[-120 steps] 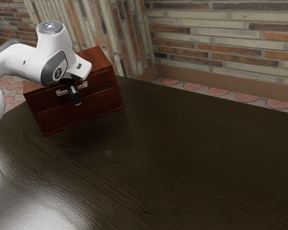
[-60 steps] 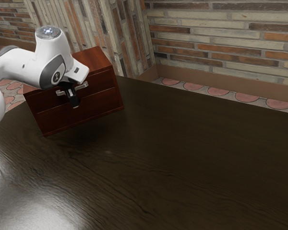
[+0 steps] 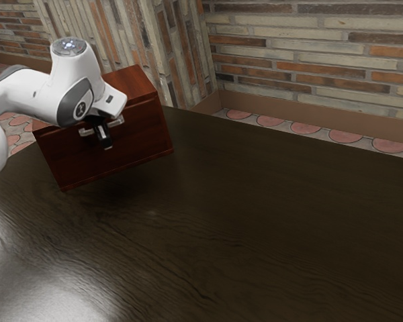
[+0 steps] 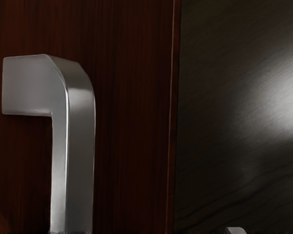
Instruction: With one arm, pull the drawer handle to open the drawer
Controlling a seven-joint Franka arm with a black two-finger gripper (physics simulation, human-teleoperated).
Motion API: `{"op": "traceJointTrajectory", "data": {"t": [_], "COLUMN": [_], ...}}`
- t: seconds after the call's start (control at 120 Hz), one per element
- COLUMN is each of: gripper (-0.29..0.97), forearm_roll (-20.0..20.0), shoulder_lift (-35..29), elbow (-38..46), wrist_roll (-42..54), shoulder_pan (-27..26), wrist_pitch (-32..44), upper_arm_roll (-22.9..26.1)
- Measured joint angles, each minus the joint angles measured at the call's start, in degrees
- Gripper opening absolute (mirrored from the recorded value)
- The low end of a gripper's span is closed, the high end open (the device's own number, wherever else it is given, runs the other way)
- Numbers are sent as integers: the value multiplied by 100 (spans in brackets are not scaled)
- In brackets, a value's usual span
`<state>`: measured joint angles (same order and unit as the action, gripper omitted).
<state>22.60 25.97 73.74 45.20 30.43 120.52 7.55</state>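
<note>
Reaches in from the exterior view's left with the black gripper (image 3: 105, 139) right at the silver drawer handle (image 3: 87, 129), on the upper front of the red-brown cabinet (image 3: 134, 134) standing on the dark table (image 3: 255, 221). Cannot tell whether clamped on that handle or spread (dark against dark wood). In the wrist view, the handle's bent corner against the drawer front (image 4: 132, 122).

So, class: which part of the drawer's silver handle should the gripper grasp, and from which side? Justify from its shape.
Grasp the handle on its straight bar, away from the bent ends, coming square-on at the drawer front. The bent end holds the bar off the wood, leaving room behind.
</note>
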Motion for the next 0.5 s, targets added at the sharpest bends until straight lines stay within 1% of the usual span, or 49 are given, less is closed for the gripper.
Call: {"op": "traceJointTrajectory", "data": {"t": [0.058, 0.242, 0.417, 0.5], "gripper": [32, 22, 20, 16], "forearm_roll": [-7, -12, -7, 3], "shoulder_lift": [-12, -55, -213, -363], "elbow": [22, 43, 321, 531], "wrist_roll": [-35, -141, -248, -310], "shoulder_pan": [4, -5, -32, -35], "wrist_pitch": [3, 7, 80, 118], "upper_arm_roll": [-35, -72, -96, -92]}}
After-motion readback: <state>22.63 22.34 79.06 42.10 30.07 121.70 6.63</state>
